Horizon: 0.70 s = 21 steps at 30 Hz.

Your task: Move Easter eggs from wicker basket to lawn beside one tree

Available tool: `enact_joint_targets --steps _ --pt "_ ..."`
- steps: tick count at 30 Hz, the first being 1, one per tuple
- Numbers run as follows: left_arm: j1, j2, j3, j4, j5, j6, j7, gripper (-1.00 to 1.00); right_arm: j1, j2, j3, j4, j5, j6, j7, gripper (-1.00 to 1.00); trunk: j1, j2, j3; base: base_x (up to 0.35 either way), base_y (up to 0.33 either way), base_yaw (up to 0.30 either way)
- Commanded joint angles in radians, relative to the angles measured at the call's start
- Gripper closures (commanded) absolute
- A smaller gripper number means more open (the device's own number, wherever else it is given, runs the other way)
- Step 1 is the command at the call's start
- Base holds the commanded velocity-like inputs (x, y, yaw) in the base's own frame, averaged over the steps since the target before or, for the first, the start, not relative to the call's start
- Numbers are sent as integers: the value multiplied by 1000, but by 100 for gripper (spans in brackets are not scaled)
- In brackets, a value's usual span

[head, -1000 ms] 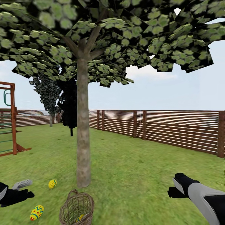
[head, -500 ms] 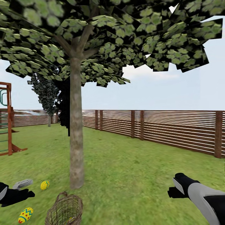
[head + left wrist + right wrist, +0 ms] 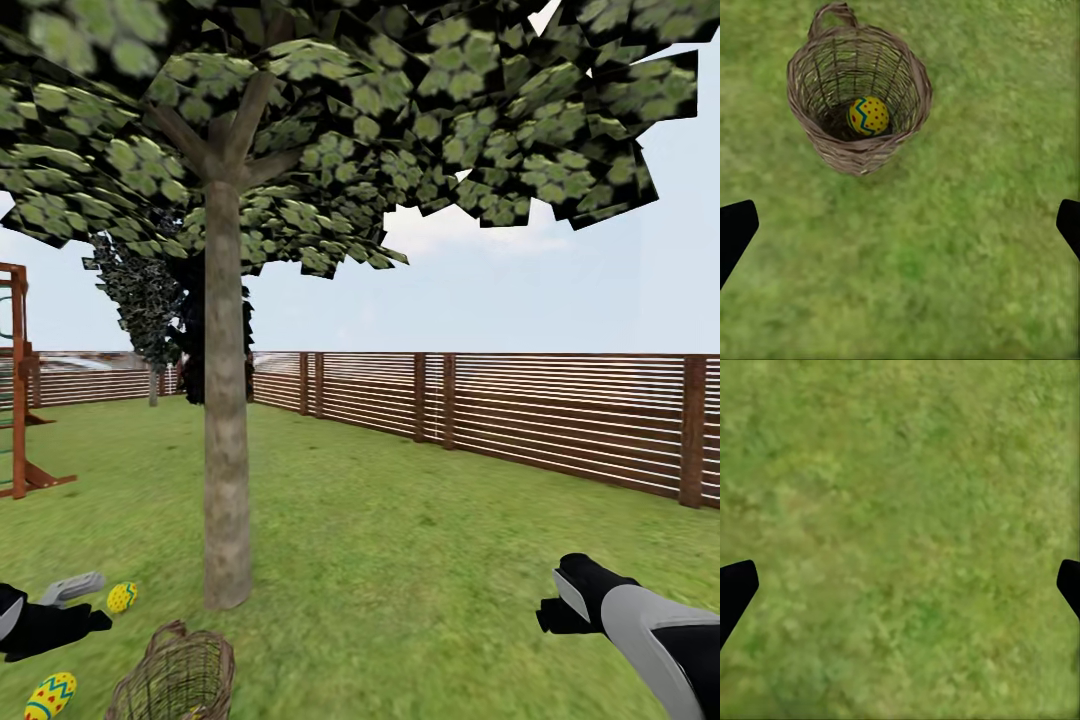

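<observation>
Woven brown wicker basket (image 3: 172, 677) is sitting on the lawn (image 3: 420, 560) beside the grey-brown tree (image 3: 226, 420), two yellow eggs (image 3: 122, 597) lying near the left gripper (image 3: 60, 608). Left wrist: fingers spread wide above grass, the third egg (image 3: 868, 116) resting inside the basket. Right wrist: the right gripper (image 3: 900, 585) is hanging wide over mottled grass.

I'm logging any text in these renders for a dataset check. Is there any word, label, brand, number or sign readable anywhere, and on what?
None: no readable text in any view.
The eggs carry only red dots and teal zigzag bands, no lettering.
The wicker basket, tree, fence and playset are unmarked.
</observation>
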Motion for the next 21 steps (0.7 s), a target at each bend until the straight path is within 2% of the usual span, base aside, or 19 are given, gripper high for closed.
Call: enact_joint_targets --steps 1,6,21 --pt "0 -1 9 -2 -9 6 -4 -100 0 0 6 1 -4 3 -1 -100 0 -1 0 70 -26 0" --pt "0 0 10 -2 -6 7 -5 -100 0 0 6 1 -4 3 -1 -100 0 -1 0 252 22 0" --pt "0 -1 11 -3 -7 9 -2 -100 0 0 6 1 -4 2 1 -100 0 -1 0 334 51 0"
